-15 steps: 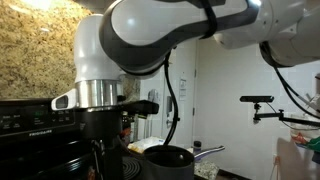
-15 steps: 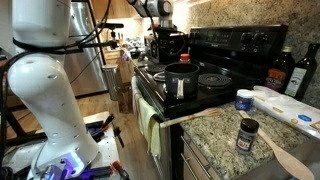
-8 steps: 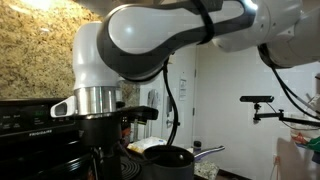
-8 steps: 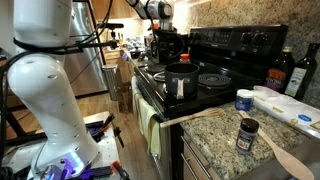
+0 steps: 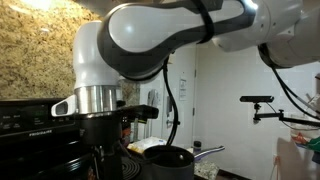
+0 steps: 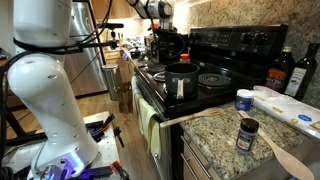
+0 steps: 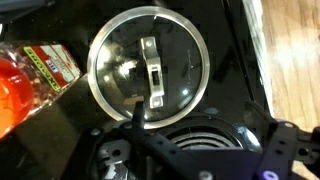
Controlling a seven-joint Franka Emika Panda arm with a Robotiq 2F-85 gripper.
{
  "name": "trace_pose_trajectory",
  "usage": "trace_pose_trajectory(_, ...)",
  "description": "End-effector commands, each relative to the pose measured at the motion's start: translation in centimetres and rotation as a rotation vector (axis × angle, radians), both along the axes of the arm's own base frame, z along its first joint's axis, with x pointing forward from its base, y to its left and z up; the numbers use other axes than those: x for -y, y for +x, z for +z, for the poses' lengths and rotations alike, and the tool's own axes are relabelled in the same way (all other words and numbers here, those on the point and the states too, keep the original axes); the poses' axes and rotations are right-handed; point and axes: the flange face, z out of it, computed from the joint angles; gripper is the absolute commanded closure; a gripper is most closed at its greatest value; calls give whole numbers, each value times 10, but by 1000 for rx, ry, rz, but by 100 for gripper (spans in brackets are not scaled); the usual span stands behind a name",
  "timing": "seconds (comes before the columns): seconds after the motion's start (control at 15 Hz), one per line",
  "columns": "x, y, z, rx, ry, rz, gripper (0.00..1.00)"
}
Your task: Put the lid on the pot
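Silvery lid (image 7: 148,72) lies flat on the black stovetop (image 7: 228,100), a red-capped container (image 7: 30,85) just beside its rim; the gripper (image 7: 190,160) is spread wide.

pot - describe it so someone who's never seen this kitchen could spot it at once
Start at the black stove beside the granite counter. On its cooktop, near the front edge, stands the pot. It is deep, round and dark with a silvery handle, while the burner next to it is bare.

wrist view looks straight down, close, at the lid (image 7: 150,75); both exterior views (farther off) share the pot (image 5: 172,157) (image 6: 188,82).
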Motion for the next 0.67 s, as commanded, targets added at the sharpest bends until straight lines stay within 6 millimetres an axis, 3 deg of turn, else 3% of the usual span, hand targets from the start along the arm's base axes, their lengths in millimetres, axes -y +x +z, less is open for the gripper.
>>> trace_pose_trajectory(0.0,7,-15,-2,-6,16,20,0)
trace_pose_trajectory(0.6,26,-54,-70,50,30,209,0)
